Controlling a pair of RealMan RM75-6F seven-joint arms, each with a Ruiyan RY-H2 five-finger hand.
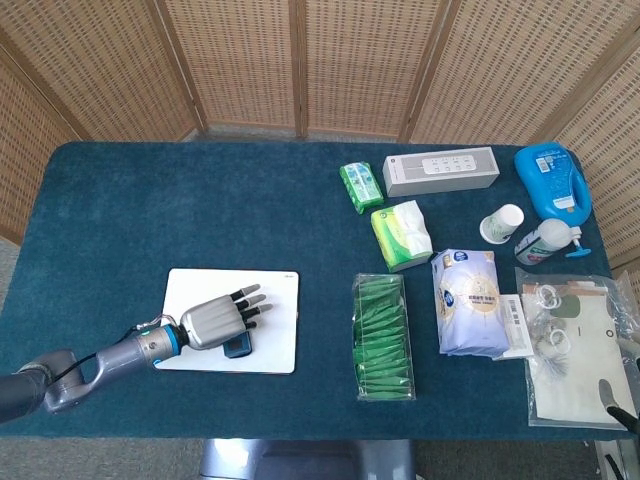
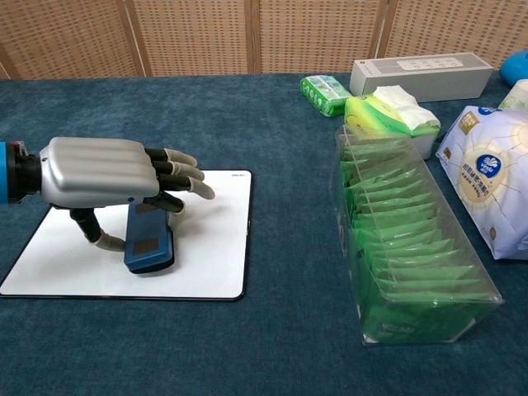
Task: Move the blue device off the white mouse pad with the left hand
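Left hand (image 2: pixel 103 171): silver-grey ribbed metallic back plate, rounded edges. Fingers (image 2: pixel 177 172) dark with pale beige tips. Behind fingers, bright blue wrist ring (image 1: pixel 176 337), then grey tubular arm (image 1: pixel 60 373) with thin cable loop near wrist. Thumb (image 2: pixel 95 232) dark, light-tipped, below palm.

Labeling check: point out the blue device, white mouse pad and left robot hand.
blue device (image 2: pixel 148 246): chest view, top face near its front end.
white mouse pad (image 2: pixel 216 247): chest view, bare right part.
left robot hand (image 2: pixel 101 171): chest view, silver back.
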